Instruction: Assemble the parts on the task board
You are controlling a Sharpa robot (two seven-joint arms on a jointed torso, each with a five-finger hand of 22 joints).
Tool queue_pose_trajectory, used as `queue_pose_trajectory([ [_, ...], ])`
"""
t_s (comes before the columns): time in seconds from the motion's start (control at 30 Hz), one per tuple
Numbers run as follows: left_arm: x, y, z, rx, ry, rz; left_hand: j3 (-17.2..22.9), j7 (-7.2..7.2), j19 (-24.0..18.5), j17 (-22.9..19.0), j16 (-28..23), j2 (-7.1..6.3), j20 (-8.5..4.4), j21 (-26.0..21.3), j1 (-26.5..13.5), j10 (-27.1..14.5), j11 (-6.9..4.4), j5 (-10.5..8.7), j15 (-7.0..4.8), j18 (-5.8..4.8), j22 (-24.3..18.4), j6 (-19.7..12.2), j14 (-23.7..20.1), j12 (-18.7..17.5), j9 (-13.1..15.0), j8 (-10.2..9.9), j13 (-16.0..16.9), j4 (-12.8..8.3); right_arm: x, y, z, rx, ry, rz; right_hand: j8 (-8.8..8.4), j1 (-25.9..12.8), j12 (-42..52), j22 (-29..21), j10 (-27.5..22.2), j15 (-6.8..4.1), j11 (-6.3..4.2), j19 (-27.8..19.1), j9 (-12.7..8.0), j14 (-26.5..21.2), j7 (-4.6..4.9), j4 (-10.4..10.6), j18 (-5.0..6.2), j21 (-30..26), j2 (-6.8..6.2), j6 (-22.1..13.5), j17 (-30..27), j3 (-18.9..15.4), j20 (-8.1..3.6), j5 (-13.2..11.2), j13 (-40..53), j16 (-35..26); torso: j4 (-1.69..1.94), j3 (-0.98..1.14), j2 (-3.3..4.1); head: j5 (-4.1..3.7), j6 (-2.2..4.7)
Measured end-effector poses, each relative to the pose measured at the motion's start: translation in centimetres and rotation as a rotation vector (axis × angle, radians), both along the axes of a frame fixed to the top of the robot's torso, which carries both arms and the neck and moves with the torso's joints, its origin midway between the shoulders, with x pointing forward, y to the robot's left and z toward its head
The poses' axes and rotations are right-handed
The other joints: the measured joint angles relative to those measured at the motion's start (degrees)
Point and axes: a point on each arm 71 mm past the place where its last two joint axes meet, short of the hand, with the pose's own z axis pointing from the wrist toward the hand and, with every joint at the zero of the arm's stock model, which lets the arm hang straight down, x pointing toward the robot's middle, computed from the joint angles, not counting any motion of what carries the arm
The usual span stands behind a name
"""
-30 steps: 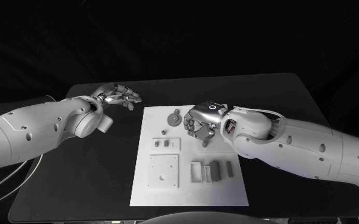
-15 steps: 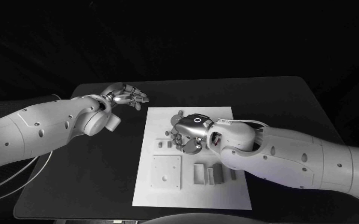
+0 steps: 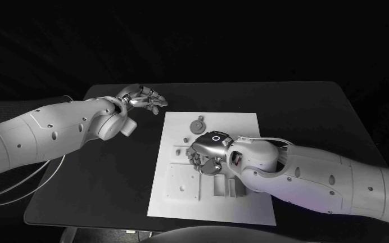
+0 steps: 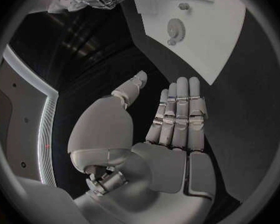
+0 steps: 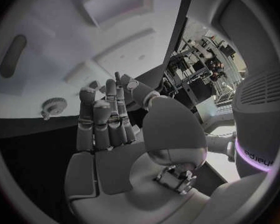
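On the black surface lies the white task board, the right robot hand poised over its grey parts with fingers closed on a small thin part, likely carrying it to its place, while the left robot hand waits spread beside the gear.

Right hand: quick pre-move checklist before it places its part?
1. Right hand is over the board: ok.
2. Right hand holding a part, fingers closed: ok, a small thin one at its fingertips in the wrist view.
3. Left hand is off the board, over the table, holding nothing: ok.
4. Gear lies free on the board's far end: ok.
5. Square block flat on the board, unobstructed: ok.
6. Which part lies under the right hand: cannot tell, the hand hides it.
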Motion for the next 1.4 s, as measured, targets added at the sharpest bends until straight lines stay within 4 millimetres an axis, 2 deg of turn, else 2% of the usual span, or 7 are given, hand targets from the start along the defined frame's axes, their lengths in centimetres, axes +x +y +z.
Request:
queue_pose_trajectory([
  [0.4,0.0,0.1,0.0,0.001,0.000,0.001,0.0,0.20,0.0,0.1,0.0,0.00,0.00,0.0,0.0,0.0,0.00,0.00,0.00,-0.10,0.0,-0.2,0.0,0.0,0.0,0.0,0.0,0.0,-1.1,0.7,-1.4,-0.003,0.018,0.022,-0.08,0.0,0.0,0.0,-0.1,-0.14,-0.09,-0.1,0.1,-0.2,-0.19,0.0,0.00,0.0,0.00,0.0,0.0,0.0,0.09,0.0,0.0,0.0,0.02,0.03,0.01,1.31,-0.59],
  [0.7,0.0,0.1,0.0,0.001,0.000,0.001,0.0,0.20,0.0,0.1,0.0,0.00,0.00,0.0,0.0,0.0,0.00,0.00,0.00,-0.20,0.0,-0.2,0.0,0.0,0.0,0.0,0.0,0.0,-1.4,0.8,-2.0,-0.009,0.022,0.025,-0.02,0.0,0.0,0.0,-0.1,-0.13,-0.11,-0.1,0.0,-0.1,-0.03,0.0,0.00,0.0,0.01,0.2,0.0,0.0,0.10,0.0,0.0,0.0,0.01,0.03,0.01,1.79,-0.79],
  [0.93,0.0,0.2,0.0,0.001,0.000,0.003,0.0,0.20,0.0,0.2,0.0,0.00,0.00,0.0,0.0,0.0,0.00,0.00,0.00,0.40,0.0,-0.2,0.0,0.0,0.0,0.0,0.0,0.0,-1.2,0.7,-2.3,-0.016,0.018,0.019,-0.02,0.2,0.0,0.0,0.0,-0.12,0.05,-0.1,0.0,-0.1,-0.03,0.0,0.00,0.0,0.17,0.2,0.0,0.0,0.10,0.0,0.0,0.0,0.01,0.00,0.01,2.12,-0.88],
  [1.4,0.0,0.2,0.0,0.001,0.001,0.002,0.0,0.20,0.0,0.4,-0.2,0.00,0.01,0.0,0.0,0.0,-0.01,0.00,0.00,0.38,0.0,-0.2,0.0,0.0,0.0,0.0,-0.1,0.0,-1.0,0.7,-2.4,-0.022,0.002,0.021,-0.11,0.3,0.0,0.0,0.0,-0.11,0.04,-0.1,0.2,-0.1,-0.04,-0.1,0.00,0.0,0.22,0.1,0.0,-0.1,0.11,0.0,-0.1,0.0,0.00,0.01,-0.01,2.43,-0.74],
])
